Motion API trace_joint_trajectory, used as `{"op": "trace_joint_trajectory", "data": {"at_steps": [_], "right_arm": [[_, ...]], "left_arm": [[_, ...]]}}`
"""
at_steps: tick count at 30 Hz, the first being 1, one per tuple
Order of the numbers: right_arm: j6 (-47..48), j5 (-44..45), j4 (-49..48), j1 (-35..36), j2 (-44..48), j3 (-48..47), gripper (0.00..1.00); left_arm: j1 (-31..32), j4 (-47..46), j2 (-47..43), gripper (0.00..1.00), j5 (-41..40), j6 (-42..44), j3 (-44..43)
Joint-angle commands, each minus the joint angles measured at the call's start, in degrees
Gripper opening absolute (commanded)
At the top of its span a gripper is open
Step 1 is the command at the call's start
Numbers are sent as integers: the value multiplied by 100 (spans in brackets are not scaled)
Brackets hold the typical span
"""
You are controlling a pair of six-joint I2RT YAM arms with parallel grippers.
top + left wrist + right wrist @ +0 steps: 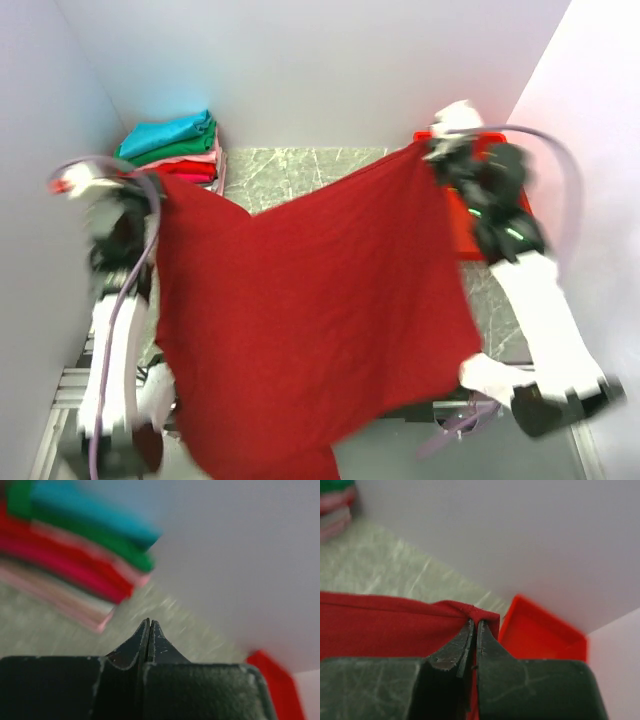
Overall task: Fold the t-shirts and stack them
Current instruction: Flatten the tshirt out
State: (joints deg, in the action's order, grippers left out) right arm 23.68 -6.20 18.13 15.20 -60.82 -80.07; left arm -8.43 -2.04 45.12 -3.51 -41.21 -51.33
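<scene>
The left end effector (150, 625) has its jaws pressed together over the grey counter (45, 630); beyond lies a blurred stack of folded t-shirts (75, 555) (teal on top).

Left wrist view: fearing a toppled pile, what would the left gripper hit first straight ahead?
Holding the red t-shirt, it probably passes above the folded stack and meets the wall; depth unclear.

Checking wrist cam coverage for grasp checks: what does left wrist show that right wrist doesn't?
Left wrist only: teal top of the folded stack, beyond the shut left gripper; no cloth visible in its jaws; a red patch at the edge, unidentifiable.
Right wrist only: dark red t-shirt pinched in the right gripper, red tray behind.
Both: marbled table, pale wall, some of the stack.
</scene>
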Motion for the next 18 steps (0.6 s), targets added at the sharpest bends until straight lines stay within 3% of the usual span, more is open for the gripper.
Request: {"op": "trace_joint_trajectory", "data": {"at_steps": [1,5,10,18], "right_arm": [[66,-285,-1379,-52,-543,834,0],[303,-216,-1777,-52,-2168,968,0],[348,-49,-1620,-52,-3733,265,0],[357,382,-1514,-105,-4482,-438,0]], "left_arm": [[8,-884,917,1,385,17,527],[16,-1246,2279,1,500,201,502],[16,-1263,3660,0,588,316,37],[16,-1246,4293,0,702,605,-518]]}}
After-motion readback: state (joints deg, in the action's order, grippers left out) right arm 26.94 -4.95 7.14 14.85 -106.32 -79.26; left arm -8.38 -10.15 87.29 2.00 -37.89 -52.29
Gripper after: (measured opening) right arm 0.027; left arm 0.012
